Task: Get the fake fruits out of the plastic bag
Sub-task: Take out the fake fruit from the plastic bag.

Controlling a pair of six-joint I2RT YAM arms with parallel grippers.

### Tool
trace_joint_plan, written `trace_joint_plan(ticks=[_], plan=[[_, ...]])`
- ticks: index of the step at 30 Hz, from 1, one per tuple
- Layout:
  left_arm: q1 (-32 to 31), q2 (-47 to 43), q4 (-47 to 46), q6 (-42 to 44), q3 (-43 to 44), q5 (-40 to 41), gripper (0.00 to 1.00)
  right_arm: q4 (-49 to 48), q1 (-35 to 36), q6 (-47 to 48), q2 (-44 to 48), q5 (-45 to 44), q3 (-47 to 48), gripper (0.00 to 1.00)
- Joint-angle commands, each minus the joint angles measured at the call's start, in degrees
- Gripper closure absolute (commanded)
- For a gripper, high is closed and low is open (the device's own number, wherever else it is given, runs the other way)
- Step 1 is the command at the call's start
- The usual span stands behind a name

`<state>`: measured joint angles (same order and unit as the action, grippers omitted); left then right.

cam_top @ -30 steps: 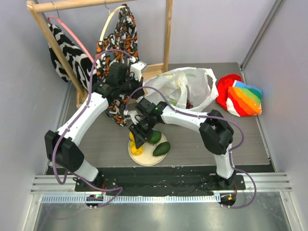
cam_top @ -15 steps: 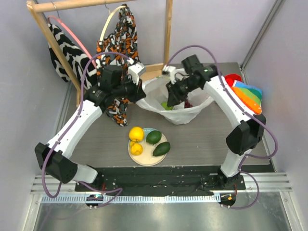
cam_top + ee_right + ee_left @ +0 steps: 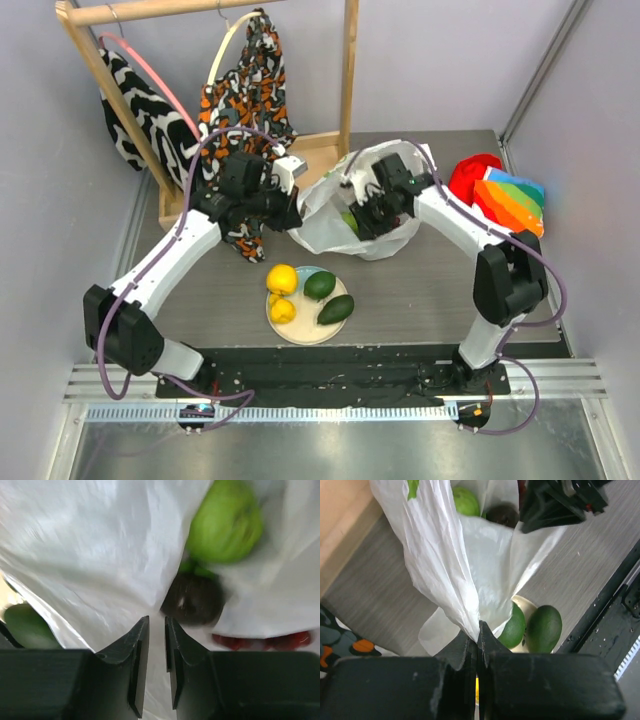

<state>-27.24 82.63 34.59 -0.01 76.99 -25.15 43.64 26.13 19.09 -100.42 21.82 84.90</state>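
The white plastic bag (image 3: 392, 240) lies behind the plate, and my left gripper (image 3: 292, 203) is shut on its left edge (image 3: 470, 605), holding the mouth up. My right gripper (image 3: 363, 217) reaches into the bag. Its jaws (image 3: 156, 622) stand a narrow gap apart with nothing gripped, just short of a dark fruit (image 3: 195, 600). A light green lime (image 3: 227, 522) lies beyond it, and something red (image 3: 260, 641) shows to the right. On the round plate (image 3: 310, 333) sit two yellow lemons (image 3: 283, 277) and two dark green avocados (image 3: 336, 310).
A red and rainbow-striped cloth (image 3: 500, 200) lies at the back right. A wooden clothes rack (image 3: 348, 70) with patterned garments (image 3: 245, 90) stands at the back left, its base (image 3: 315, 150) right behind the bag.
My right gripper left the plate, swung back to the bag and dropped into its mouth, its jaws narrowing. The left gripper kept its hold on the bag's edge.
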Motion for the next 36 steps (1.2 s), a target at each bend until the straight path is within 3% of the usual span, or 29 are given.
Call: trace_joint_plan(ticks=[1,5,11,15,21,26,32,36], plan=[[0.26,-4.31,0.30,-1.40,-3.24,1.15,1.00,-1.81,0.06,-0.29,11.46,-5.39,-14.65,0.73],[0.17,-5.02,0.13,-1.31,-5.44,1.15,1.00,2.41,0.06,2.26,16.13,-4.42,-17.50,0.73],[0.17,-4.23,0.48,-1.04,-5.01,-0.69,1.00,0.93,-0.03,3.41,11.75,-2.75,-5.82,0.69],[0.18,-3.62,0.30,-2.80,-3.26,-1.31,1.00,-2.15,-0.11,3.76,4.90,-3.89,2.79,0.57],[0.18,-2.38,1.80,-1.93,0.18,-1.66,1.00,-2.42,-1.43,-4.76,-7.41,-7.40,11.32,0.48],[0.17,-4.23,2.85,-0.87,-1.49,-2.10,1.00,-3.12,-1.61,-9.42,-12.15,-9.87,13.97,0.42],[0.18,-5.20,2.85,-0.96,-2.55,-2.98,1.00,-3.47,-1.70,-13.11,-15.33,-11.37,15.73,0.21],[0.26,-5.20,2.94,-0.96,-2.81,-3.15,1.00,-3.47,-1.61,-14.25,-17.52,-9.61,16.43,0.13]])
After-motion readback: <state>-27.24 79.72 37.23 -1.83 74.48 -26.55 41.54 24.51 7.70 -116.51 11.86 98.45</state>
